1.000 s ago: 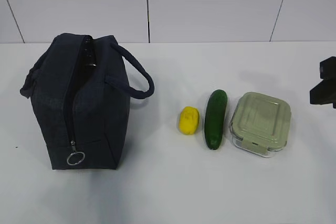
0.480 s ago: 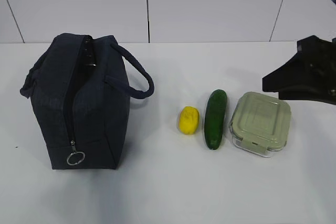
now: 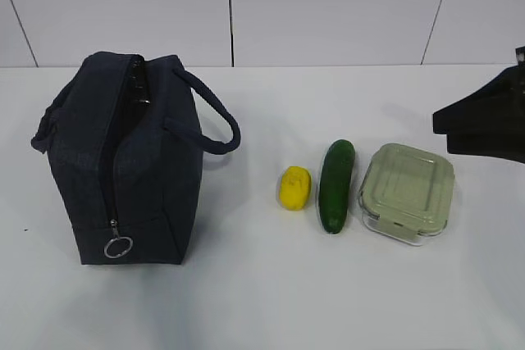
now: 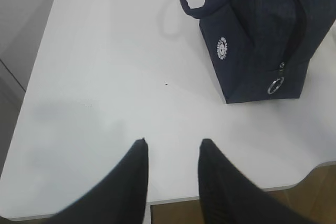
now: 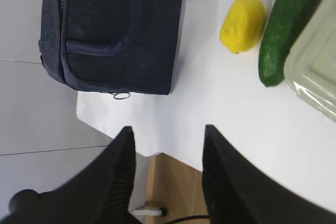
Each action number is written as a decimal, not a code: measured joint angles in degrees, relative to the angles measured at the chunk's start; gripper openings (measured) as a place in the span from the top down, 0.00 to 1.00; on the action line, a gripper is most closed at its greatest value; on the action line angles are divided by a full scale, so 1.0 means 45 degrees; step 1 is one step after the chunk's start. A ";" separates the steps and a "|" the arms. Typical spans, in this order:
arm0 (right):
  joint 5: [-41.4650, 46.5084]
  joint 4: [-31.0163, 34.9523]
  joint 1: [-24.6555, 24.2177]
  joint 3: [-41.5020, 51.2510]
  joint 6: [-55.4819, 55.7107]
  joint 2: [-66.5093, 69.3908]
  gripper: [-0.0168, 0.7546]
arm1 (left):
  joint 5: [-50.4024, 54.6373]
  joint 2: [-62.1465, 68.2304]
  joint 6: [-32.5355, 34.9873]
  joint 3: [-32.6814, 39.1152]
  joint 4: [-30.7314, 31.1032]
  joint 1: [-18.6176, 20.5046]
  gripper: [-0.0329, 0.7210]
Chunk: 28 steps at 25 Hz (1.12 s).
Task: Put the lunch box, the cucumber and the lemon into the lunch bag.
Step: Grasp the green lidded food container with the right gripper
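Note:
The navy lunch bag stands at the left of the white table, with its zipper ring pull low on the near end. To its right the yellow lemon, the dark green cucumber and the green-lidded lunch box lie in a row. My right gripper hangs open and empty above the table at the right, behind the lunch box. Its wrist view shows the bag, lemon, cucumber and lunch box beyond the open gripper. My left gripper is open and empty, far from the bag.
The bag's two loop handles stick out to its sides. The table's near edge lies under the left gripper, with bare tabletop to the left of the bag. A white panelled wall stands behind the table.
My right gripper came in from the right edge toward the lunch box, then drew back a little to the right. The bag, lemon, cucumber and lunch box have not moved.

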 joint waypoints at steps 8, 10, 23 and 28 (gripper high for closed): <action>0.0399 0.0087 -0.2047 0.0057 -0.0183 0.1638 0.57 | 0.0000 0.0000 0.0000 0.0000 -0.0048 0.0000 0.64; 0.0399 0.0169 -0.2496 0.0312 -0.0299 0.1956 0.57 | 0.0000 0.0000 0.0000 0.0000 -0.0048 0.0000 0.64; 0.0308 0.1396 -0.3226 0.1069 -0.2865 0.4261 0.57 | 0.0000 0.0000 0.0000 0.0000 -0.0048 0.0000 0.64; 0.0308 0.1214 -0.3242 0.1069 -0.3238 0.4290 0.57 | 0.0000 0.0000 0.0000 0.0000 -0.0058 0.0000 0.64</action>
